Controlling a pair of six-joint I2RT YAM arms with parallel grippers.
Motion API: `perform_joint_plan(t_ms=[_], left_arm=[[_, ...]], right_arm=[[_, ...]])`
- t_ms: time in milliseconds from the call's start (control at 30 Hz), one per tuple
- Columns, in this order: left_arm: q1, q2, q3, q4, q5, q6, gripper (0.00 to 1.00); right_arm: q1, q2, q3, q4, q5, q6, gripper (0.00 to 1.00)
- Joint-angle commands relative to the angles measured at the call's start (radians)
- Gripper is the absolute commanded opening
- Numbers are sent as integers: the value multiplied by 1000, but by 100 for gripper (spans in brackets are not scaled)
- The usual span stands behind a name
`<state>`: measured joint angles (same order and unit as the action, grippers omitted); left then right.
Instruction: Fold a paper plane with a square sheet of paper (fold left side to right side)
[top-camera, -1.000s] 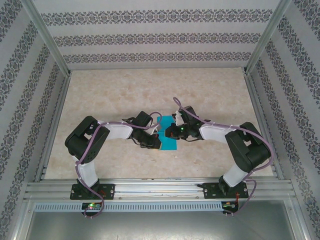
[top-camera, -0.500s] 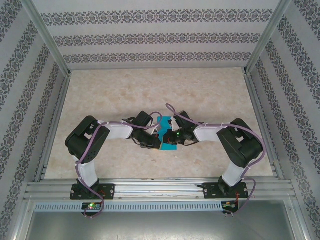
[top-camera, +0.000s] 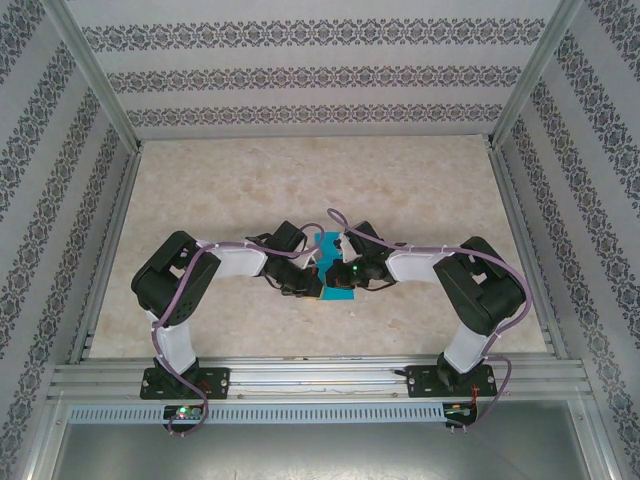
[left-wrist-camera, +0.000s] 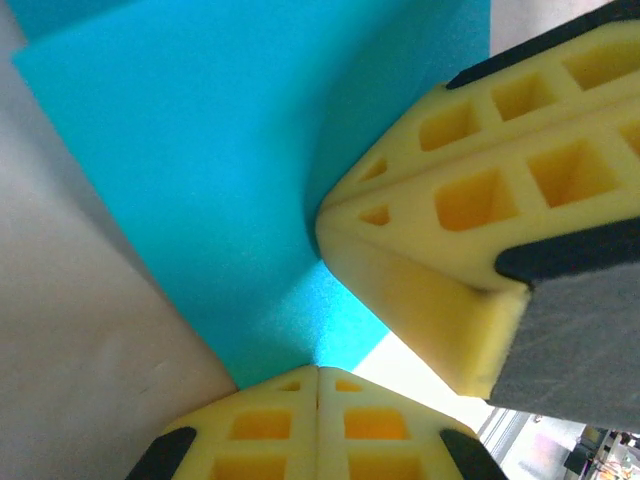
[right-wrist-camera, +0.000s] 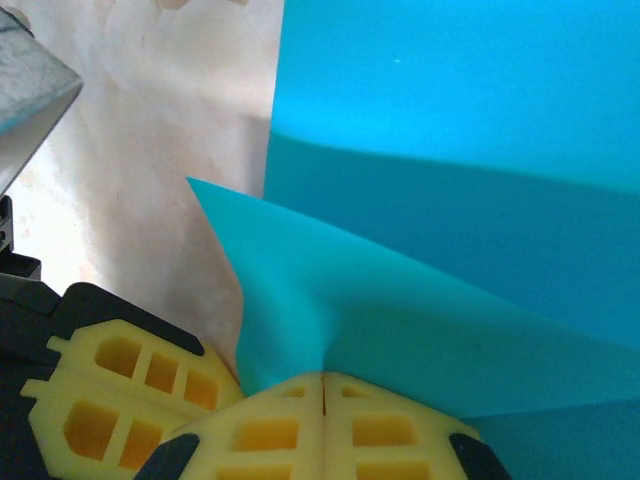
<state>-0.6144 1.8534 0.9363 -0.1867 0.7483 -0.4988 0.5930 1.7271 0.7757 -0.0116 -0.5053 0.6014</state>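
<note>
Two pincers meet mid-desk (top-camera: 300, 180) over the square sheet of paper (left-wrist-camera: 200, 150). My left pincer (left-wrist-camera: 318, 375) is pinched together on a corner of it, and my right pincer (right-wrist-camera: 322, 382) is clamped on a raised flap. The sheet's long axis runs near-to-far between them, so I judge the flap must cross rightward over that line.

No readable txt, labels, brands or nos. anywhere. The square sheet of paper (top-camera: 338, 290) is plain turquoise w/ no print. The wallpaper (top-camera: 300, 78) carries ornament bands only, no letters.
</note>
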Motion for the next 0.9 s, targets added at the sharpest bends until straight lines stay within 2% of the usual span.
perform_joint_plan(t_ms=[0,867], left_arm=[[-6,53,-16,-93,-118,-14,0],[-5,59,-22,-78,-109,-15,0]], right_arm=[[-34,23,12,-56,83,-38,0],[-273,46,87,-136,50,-156,0]])
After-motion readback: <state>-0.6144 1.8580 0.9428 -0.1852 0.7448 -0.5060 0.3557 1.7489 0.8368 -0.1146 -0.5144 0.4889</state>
